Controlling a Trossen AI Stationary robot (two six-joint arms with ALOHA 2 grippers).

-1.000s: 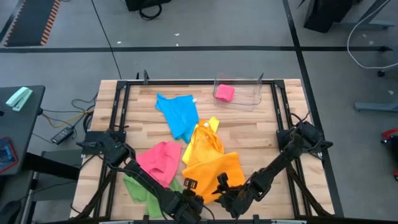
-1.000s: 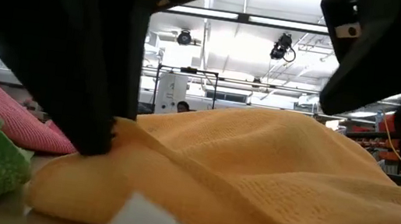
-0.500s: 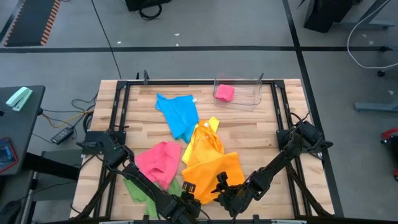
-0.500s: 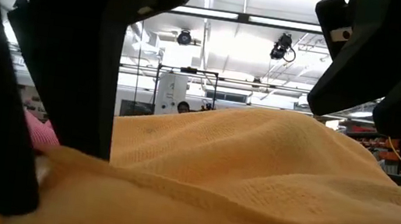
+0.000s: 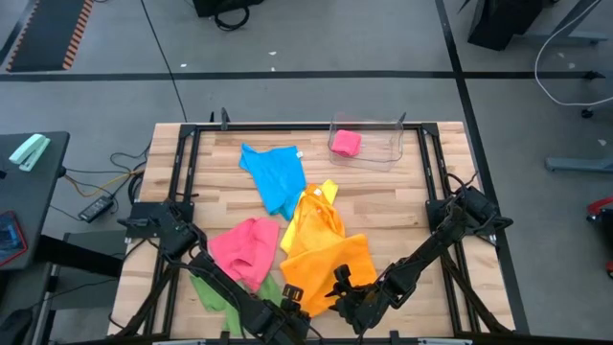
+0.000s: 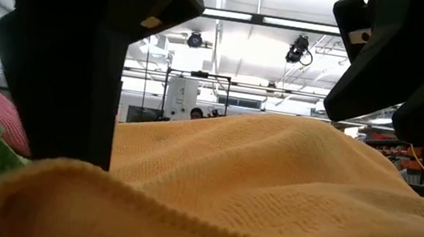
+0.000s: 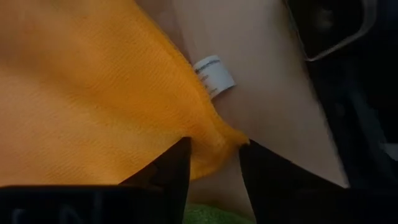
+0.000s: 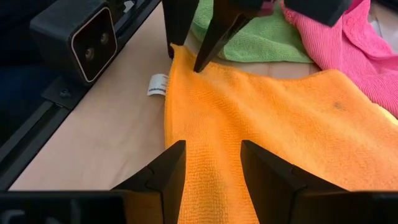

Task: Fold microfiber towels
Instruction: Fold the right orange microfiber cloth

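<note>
An orange towel (image 5: 328, 261) lies spread near the table's near edge, and it fills the low view (image 6: 269, 185). My left gripper (image 5: 290, 301) is closing on the towel's near-left corner. My right gripper (image 8: 211, 149) is open and hovers just above the towel's near edge (image 5: 342, 286), touching nothing. A pink towel (image 5: 246, 249) and a green towel (image 5: 218, 292) lie bunched to the left of the orange one. A yellow towel (image 5: 318, 199) and a blue towel (image 5: 274, 177) lie farther back. A folded pink towel (image 5: 346, 142) sits in the clear bin (image 5: 381, 151). My left gripper has the orange towel's near-left corner (image 7: 219, 142) between its two fingers (image 8: 208, 43), close to the white tag (image 7: 214, 74). The fingers come from above, pointing down. The corner is raised a little (image 6: 62, 176), and the rest of the towel lies on the table.
The low camera's housing (image 8: 78, 40) and the frame rail stand at the near edge, beside the orange towel's near-left corner. Black frame rails (image 5: 182, 172) run along the table's sides. Bare wood (image 5: 393, 206) shows between the orange towel and the bin.
My left gripper is closing on the orange towel's near-left corner and has drawn it a little toward the table's near edge. That corner is now raised and stretched out in front of the green towel. The rest of the towel has stayed where it was.
</note>
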